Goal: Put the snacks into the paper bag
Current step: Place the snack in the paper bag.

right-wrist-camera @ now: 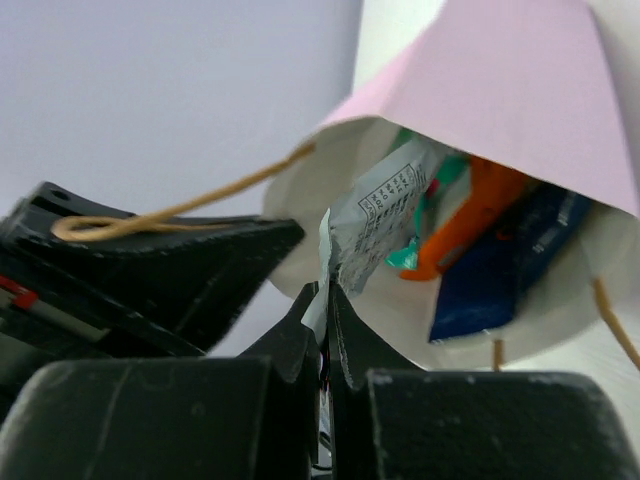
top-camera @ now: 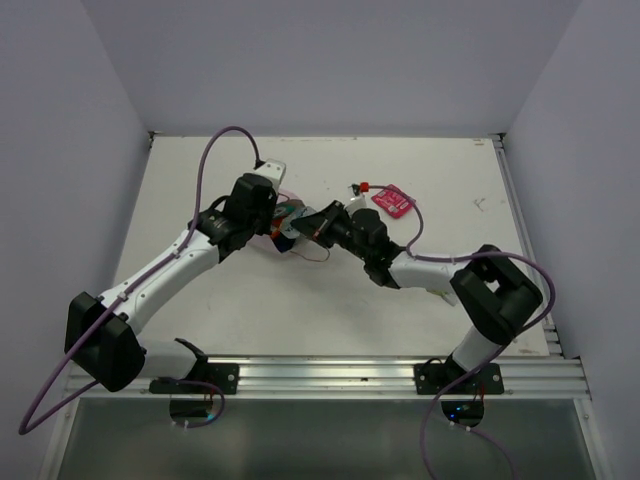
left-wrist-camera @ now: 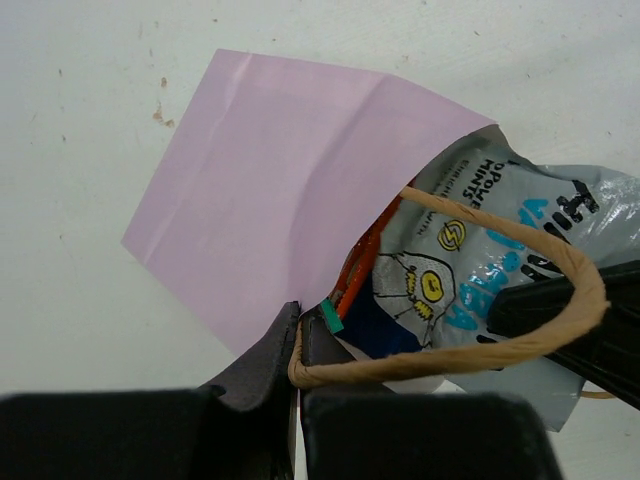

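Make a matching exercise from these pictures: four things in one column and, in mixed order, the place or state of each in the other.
Things:
1. silver-grey packet
2. pink-red packet
3. orange packet
4. left hand

Places or states:
A. lies on the table, apart from the paper bag
B. inside the bag
C. shut on the bag's rim
D. pinched by the right hand, sticking out of the bag's mouth

Pairs: 1-D, 2-A, 3-B, 4-C
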Robot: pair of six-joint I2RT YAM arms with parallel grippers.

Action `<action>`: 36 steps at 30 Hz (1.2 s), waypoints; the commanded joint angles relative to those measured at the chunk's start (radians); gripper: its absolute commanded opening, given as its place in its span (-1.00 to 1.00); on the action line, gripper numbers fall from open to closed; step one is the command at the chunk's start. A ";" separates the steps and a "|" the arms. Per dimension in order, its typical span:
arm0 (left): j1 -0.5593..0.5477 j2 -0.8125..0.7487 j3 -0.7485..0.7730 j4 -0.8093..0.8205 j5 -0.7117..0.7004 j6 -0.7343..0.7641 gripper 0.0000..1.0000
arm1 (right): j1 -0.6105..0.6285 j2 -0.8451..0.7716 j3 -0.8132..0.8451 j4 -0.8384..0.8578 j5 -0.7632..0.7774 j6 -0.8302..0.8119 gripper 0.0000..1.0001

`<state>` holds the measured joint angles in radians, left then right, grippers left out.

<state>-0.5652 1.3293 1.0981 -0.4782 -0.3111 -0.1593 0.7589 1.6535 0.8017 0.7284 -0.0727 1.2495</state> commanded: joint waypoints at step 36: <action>-0.027 -0.073 0.060 0.004 -0.072 0.003 -1.00 | 0.063 0.358 0.366 0.017 0.070 -0.024 -1.00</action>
<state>-0.5838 1.3121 1.1259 -0.5064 -0.3721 -0.1547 0.8120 2.0052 1.1007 0.8711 -0.0486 1.2671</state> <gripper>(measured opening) 0.018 0.021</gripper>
